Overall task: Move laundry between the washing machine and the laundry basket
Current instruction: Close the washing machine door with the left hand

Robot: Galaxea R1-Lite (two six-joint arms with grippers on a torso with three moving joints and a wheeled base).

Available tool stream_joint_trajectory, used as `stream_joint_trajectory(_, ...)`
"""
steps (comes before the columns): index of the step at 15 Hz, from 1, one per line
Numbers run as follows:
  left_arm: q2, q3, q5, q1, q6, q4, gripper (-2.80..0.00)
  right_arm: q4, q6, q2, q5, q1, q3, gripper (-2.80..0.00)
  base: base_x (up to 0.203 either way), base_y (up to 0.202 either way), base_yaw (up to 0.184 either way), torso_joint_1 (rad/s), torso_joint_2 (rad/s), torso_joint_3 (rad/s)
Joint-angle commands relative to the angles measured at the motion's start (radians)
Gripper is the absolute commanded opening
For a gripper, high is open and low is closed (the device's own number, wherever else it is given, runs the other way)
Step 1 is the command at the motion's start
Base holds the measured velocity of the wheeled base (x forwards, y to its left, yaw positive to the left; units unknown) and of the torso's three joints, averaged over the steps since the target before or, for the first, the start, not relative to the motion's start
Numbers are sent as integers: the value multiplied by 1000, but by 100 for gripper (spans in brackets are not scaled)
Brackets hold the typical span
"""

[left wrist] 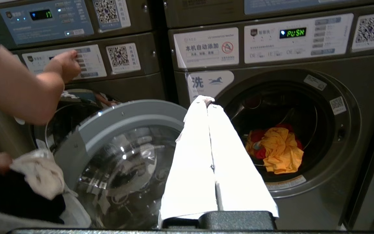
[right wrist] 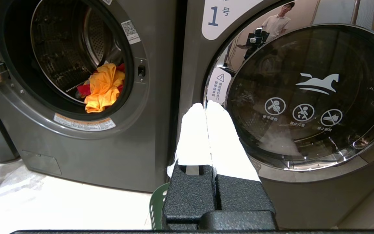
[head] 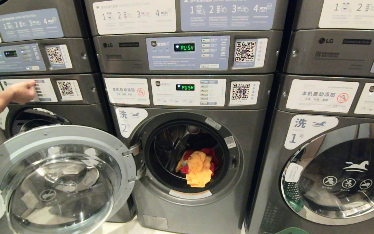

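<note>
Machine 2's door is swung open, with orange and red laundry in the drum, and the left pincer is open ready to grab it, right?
Not quite. The left pincer is shut, fingers pressed together, as the left wrist view shows. The rest holds: the washing machine has its door open, with orange and red laundry inside.

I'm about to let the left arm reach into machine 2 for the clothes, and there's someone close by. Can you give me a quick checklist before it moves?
1. Round chrome-rimmed glass door of the dark grey number 2 washing machine swung fully open: ok.
2. Laundry within sight: ok, an orange cloth on a red one lies at the drum's front.
3. Left gripper ready to grasp: not ok, shut and empty.
4. Right gripper clear of the path: ok, shut, in front of machine 1.
5. Person clear: not ok, a hand presses machine 3's panel beside the open door.
6. Dark green plastic laundry basket placed: cannot tell, only its rim shows.
</note>
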Motion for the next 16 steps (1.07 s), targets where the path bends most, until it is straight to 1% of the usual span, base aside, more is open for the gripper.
stream_joint_trajectory(1,405,-227,-2,3,11,19,-280,0,-5,2,2,0,0,-280,0,0,0,0,0,0)
stream_joint_trajectory(3,612,-373,-6,3,18,32,-280,0,-5,2,0,0,-1,-280,0,0,0,0,0,0)
stream_joint_trajectory(5,776,-472,-5,3,21,39,-280,0,-3,2,0,0,0,-280,0,0,0,0,0,0)
stream_joint_trajectory(6,849,-512,7,4,21,41,-280,0,-3,2,-1,0,0,-280,0,0,0,0,0,0)
stream_joint_trajectory(7,911,-543,39,5,19,42,-280,0,-5,2,-1,0,0,-280,0,0,0,0,0,0)
stream_joint_trajectory(8,973,-576,97,6,9,44,-280,0,-6,2,0,-1,0,-280,0,0,0,0,0,0)
stream_joint_trajectory(10,1075,-645,207,8,-35,52,-280,0,-5,2,-1,0,0,-280,0,0,0,0,0,0)
stream_joint_trajectory(12,1170,-715,312,24,-60,57,-280,0,0,2,-1,0,0,-280,0,0,0,0,0,0)
stream_joint_trajectory(13,1219,-754,340,42,-67,58,-280,0,0,2,-1,0,0,-280,0,0,0,0,0,0)
stream_joint_trajectory(16,1342,-858,372,88,-80,71,-280,0,3,2,0,0,0,-280,0,0,0,0,0,0)
